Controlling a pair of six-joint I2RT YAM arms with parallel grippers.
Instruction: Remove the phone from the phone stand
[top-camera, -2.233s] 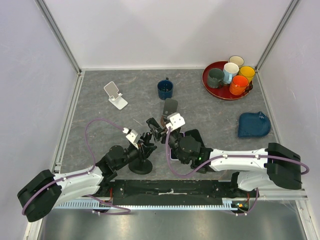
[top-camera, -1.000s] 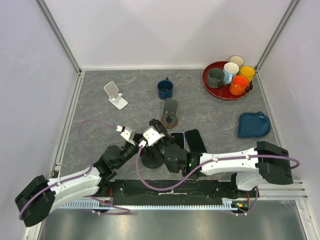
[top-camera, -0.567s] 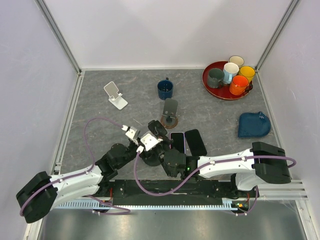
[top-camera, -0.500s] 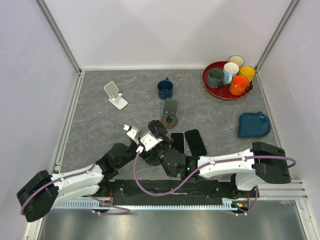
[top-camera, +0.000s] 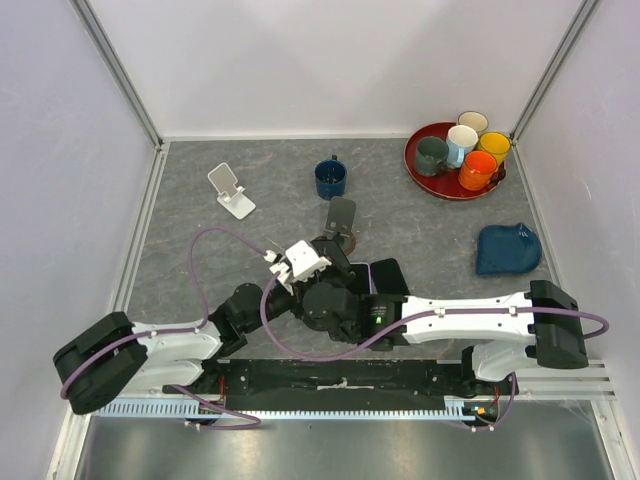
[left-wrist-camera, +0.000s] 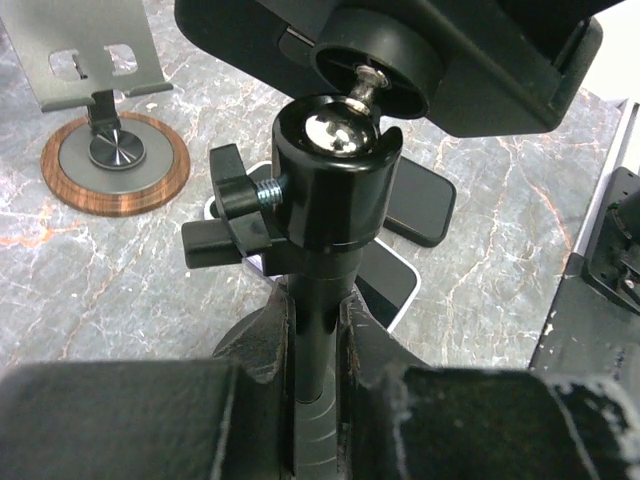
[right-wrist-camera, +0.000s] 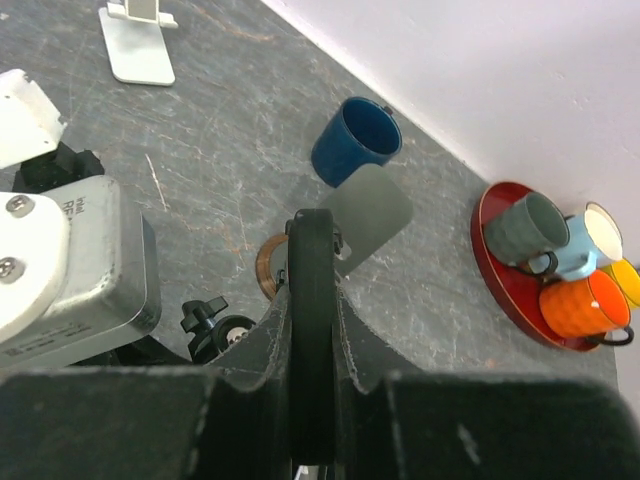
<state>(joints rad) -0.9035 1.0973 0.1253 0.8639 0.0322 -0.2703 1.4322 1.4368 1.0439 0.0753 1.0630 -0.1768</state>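
Note:
A black phone stand stands just ahead of the arm bases. In the left wrist view I see its post (left-wrist-camera: 318, 290), its ball joint (left-wrist-camera: 335, 135) and the back of its cradle (left-wrist-camera: 450, 60). My left gripper (left-wrist-camera: 318, 312) is shut on the post. The right wrist view shows the phone (right-wrist-camera: 312, 300) edge-on as a thin black slab, and my right gripper (right-wrist-camera: 312, 340) is shut on it. The phone's lower end is hidden, so I cannot tell whether it sits in the cradle. In the top view the right wrist (top-camera: 325, 290) covers the stand and the phone.
Two other phones (left-wrist-camera: 420, 200) (left-wrist-camera: 385, 285) lie flat right of the stand. A grey stand on a wooden disc (top-camera: 340, 225) is just beyond, then a blue mug (top-camera: 330, 178). A white stand (top-camera: 230, 190) sits far left, a red tray (top-camera: 425, 182) of cups far right, a blue cloth (top-camera: 507, 250) at the right.
My left gripper has gone from open to shut on the stand's post. The right wrist has shifted a little away from the bases, now shut on the phone.

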